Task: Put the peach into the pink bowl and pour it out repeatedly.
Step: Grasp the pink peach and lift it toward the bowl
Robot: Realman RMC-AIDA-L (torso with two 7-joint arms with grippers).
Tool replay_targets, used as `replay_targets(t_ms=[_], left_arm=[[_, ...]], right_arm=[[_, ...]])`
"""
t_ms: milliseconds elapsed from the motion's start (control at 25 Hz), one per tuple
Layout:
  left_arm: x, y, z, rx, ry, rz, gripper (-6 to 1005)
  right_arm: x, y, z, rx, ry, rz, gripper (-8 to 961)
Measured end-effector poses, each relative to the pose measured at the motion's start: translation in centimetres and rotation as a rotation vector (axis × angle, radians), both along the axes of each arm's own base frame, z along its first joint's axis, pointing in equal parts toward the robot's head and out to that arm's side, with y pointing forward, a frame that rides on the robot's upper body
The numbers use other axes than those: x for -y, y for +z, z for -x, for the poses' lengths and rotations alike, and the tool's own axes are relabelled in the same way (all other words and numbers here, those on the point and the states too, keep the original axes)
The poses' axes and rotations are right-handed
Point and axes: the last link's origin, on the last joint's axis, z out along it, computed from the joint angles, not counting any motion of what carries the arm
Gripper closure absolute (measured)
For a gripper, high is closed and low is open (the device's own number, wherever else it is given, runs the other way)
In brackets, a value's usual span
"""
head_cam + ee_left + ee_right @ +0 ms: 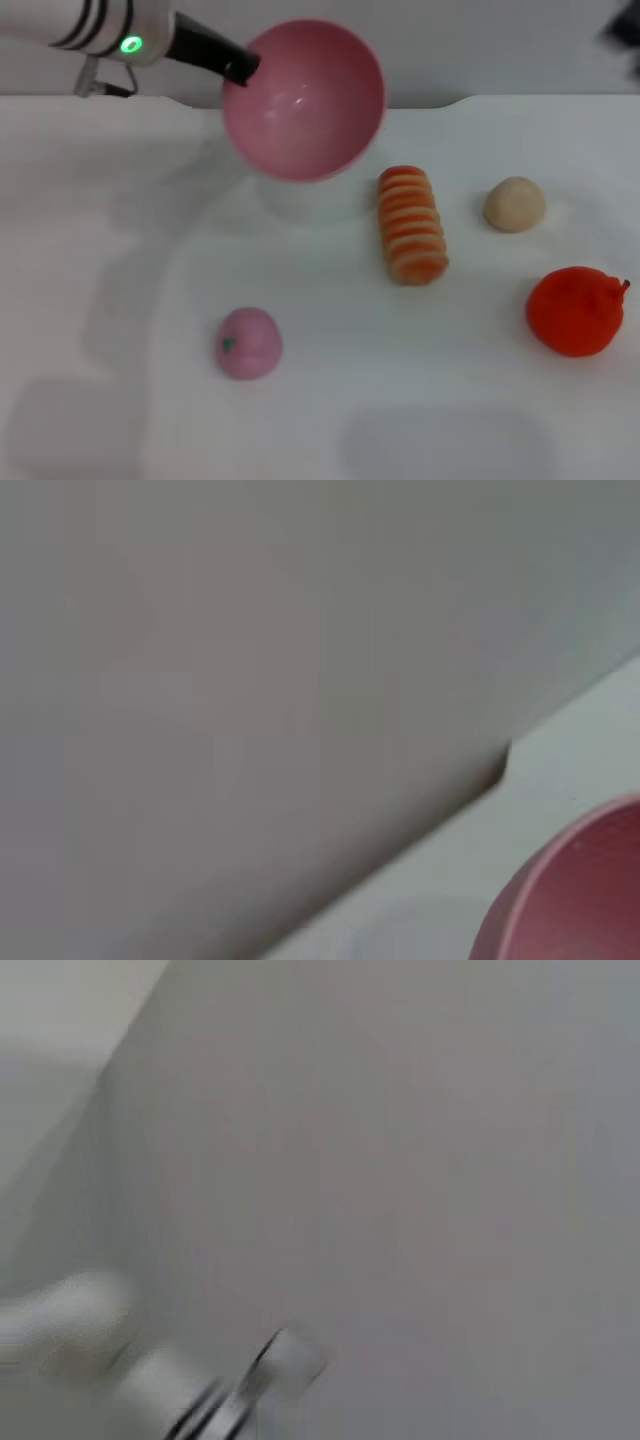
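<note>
The pink bowl [305, 100] hangs in the air over the far middle of the table, tipped so its empty inside faces me. My left gripper [240, 66] is shut on the bowl's left rim. The bowl's edge also shows in the left wrist view [570, 900]. The peach [248, 343] lies on the white table [120, 300] at the near left, well below the bowl and apart from it. My right gripper is barely in view; only its dark fingers show at the far right.
An orange-and-cream striped roll [410, 225] lies right of the bowl. A beige ball [515, 204] sits further right. A larger orange-red fruit [577, 310] sits at the right edge. The table's back edge meets a grey wall [480, 40].
</note>
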Motion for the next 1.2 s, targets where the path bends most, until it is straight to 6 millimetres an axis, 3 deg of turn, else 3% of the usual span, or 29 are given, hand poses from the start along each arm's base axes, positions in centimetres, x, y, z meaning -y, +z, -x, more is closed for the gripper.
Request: replay_targets(t_ms=[240, 520, 720, 960, 1200], left_arm=[[0.3, 1.5, 1.0, -0.039, 0.096, 0.031, 955], [1.3, 2.7, 3.3, -0.056, 0.198, 0.062, 955], [1.9, 3.6, 4.7, -0.068, 0.259, 0.083, 955], [2.4, 4.7, 6.2, -0.052, 0.316, 0.073, 955], [2.5, 4.9, 6.6, -0.044, 0.329, 0.062, 955]], right_arm=[[-1.6, -3.6, 4.8, 0.372, 0.045, 0.364, 484], [-1.9, -6.8, 9.9, 0.702, 0.093, 0.531, 484], [-2.9, -7.9, 11.3, 0.819, 0.060, 0.556, 485], [-4.3, -12.8, 12.1, 0.923, 0.048, 0.605, 485], [-4.6, -15.3, 12.1, 0.951, 0.038, 0.605, 485]])
